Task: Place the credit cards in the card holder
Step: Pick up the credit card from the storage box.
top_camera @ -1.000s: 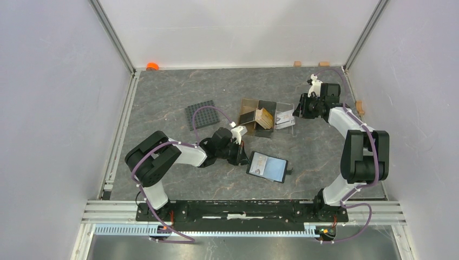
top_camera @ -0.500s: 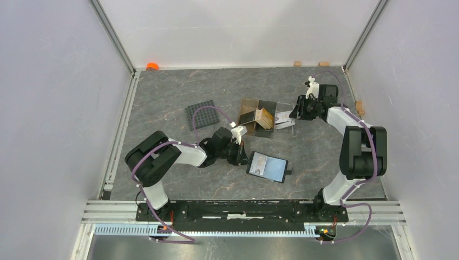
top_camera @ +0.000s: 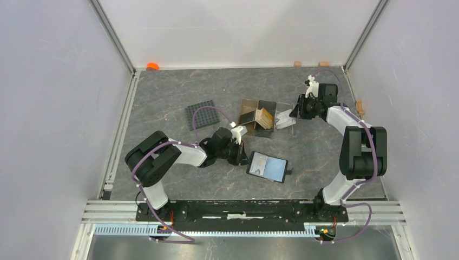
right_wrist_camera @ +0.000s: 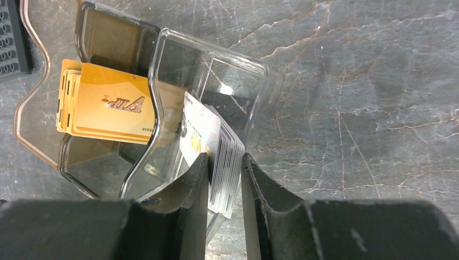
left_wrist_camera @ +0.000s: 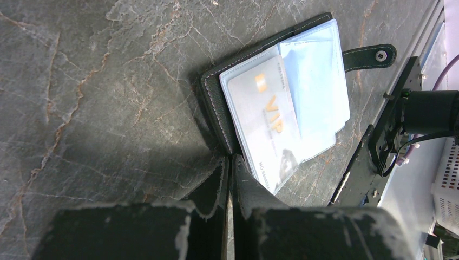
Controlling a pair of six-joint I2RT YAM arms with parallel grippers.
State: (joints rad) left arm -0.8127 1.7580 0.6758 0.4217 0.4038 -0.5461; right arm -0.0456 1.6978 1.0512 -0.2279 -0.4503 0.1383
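The card holder [top_camera: 267, 167] lies open on the table, black outside and pale blue inside [left_wrist_camera: 316, 81], with a whitish VIP card [left_wrist_camera: 265, 119] in its sleeve and the strap tab [left_wrist_camera: 373, 54] at its far side. My left gripper [left_wrist_camera: 230, 162] is shut, its tips against the holder's near corner, with the cover's edge between them. The right gripper [right_wrist_camera: 225, 173] reaches into the clear tray [right_wrist_camera: 238, 59], with its jaws closed on a stack of whitish credit cards [right_wrist_camera: 227, 146] standing on edge. Tan-orange credit cards [right_wrist_camera: 105, 103] lean in the brown box [right_wrist_camera: 108, 38] beside it.
A black gridded mat [top_camera: 201, 114] lies left of the brown box [top_camera: 251, 116]. An orange object [top_camera: 152, 66] sits at the back left corner. Small wooden blocks [top_camera: 323, 64] rest along the back and right edges. The enclosure walls stand close to the right arm.
The right gripper has shifted slightly left into the clear tray and narrowed its jaws onto the white card stack. The left arm and the card holder have not moved.
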